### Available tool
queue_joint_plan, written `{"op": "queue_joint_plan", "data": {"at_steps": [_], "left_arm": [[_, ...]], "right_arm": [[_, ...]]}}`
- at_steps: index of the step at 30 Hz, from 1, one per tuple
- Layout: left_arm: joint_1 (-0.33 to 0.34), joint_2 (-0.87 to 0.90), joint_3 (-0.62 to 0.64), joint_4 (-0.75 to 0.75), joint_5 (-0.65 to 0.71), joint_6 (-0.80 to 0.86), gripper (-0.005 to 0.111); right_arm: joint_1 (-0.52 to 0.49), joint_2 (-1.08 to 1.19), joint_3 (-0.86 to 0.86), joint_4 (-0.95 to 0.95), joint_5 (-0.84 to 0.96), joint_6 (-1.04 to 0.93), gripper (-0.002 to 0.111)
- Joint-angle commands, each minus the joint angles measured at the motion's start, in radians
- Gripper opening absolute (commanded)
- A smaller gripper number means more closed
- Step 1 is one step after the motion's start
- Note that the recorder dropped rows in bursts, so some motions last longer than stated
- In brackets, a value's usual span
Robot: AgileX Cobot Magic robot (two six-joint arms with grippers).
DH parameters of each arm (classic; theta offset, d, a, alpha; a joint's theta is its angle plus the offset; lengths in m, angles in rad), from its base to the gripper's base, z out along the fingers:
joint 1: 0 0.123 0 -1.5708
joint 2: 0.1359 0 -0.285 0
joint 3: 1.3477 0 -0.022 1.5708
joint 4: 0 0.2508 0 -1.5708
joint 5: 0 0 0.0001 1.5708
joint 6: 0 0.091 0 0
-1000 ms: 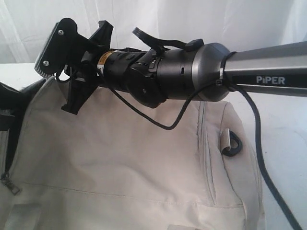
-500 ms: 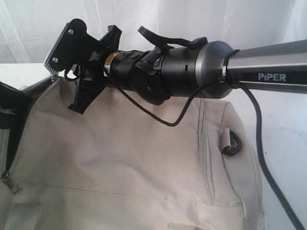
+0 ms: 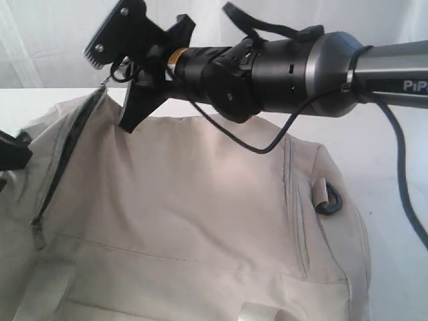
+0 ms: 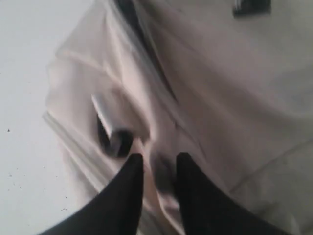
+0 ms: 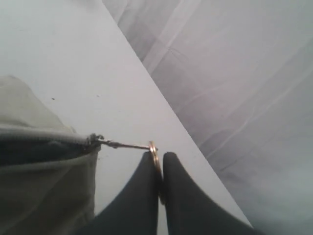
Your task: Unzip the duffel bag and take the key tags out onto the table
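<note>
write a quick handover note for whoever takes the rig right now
Right gripper: shut on the zip ring, with the pull drawn taut off the bag.
Left gripper: at a fold of the bag's end. The view is blurred, so its grip is unclear.
The bag lies on the table. The key tags are not in view.
Done: zip partly open, with a dark gap behind the slider.
Left: finish unzipping if needed, then take the tags out onto the table.
</note>
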Motion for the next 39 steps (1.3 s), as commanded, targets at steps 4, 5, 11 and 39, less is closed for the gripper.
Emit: {"op": "queue_joint_plan", "data": {"at_steps": [4, 5, 11, 39], "left_arm": [[-0.004, -0.012, 0.007, -0.005, 0.027, 0.021, 0.068], [-0.004, -0.012, 0.007, -0.028, 0.015, 0.027, 0.068], [-0.004, -0.012, 0.007, -0.322, -0.04, 0.347, 0.065], [-0.004, 0.278, 0.007, -0.578, -0.458, 0.644, 0.056]], "right_arm": [[-0.02, -0.059, -0.009, 0.037, -0.044, 0.102, 0.0], [-0.015, -0.061, -0.009, 0.037, -0.046, 0.102, 0.0], [0.036, -0.063, -0.009, 0.037, -0.051, 0.105, 0.0], [0.107, -0.068, -0.009, 0.034, -0.03, 0.1, 0.0]]}}
